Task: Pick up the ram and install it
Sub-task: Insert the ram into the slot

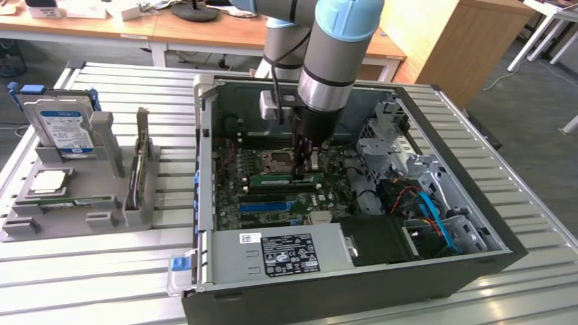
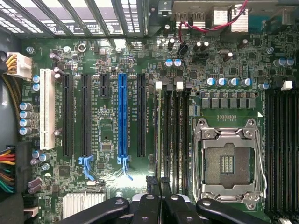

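the open computer case [image 1: 361, 298] lies on the slatted bench [image 1: 91, 271], nearer the edge on the exterior view's right. the pincer [image 1: 307, 162] reaches down into the case, clenched, fingertips together directly over the ram [image 1: 284, 181]. the ram stands on edge in a memory slot just beside the cpu socket [image 2: 227, 163]. whether the pincer is pinching the ram or only touching it, i cannot tell.

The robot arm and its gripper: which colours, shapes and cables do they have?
The arm is a silver-grey tube with light blue joint covers and a black end section. A pale grey box is fixed beside that section, with a thin black cable. The gripper is black, with rounded link bars and narrow fingers.
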Motion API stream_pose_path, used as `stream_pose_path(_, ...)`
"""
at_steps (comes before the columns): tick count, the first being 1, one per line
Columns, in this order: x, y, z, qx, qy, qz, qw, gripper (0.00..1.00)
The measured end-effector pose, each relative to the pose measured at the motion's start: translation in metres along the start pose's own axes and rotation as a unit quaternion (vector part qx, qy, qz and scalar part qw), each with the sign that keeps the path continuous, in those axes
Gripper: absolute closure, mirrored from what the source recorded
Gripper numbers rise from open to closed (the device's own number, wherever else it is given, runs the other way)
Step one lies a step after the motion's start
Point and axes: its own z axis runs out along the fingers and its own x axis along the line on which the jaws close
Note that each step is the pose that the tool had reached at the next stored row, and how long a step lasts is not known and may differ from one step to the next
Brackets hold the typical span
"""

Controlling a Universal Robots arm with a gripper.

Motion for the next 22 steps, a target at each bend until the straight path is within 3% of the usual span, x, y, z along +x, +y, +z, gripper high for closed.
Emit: stream_pose_path(22, -0.0007, -0.0003, 0.003, -0.0013, 0.0, 0.0, 1.0, 0.88)
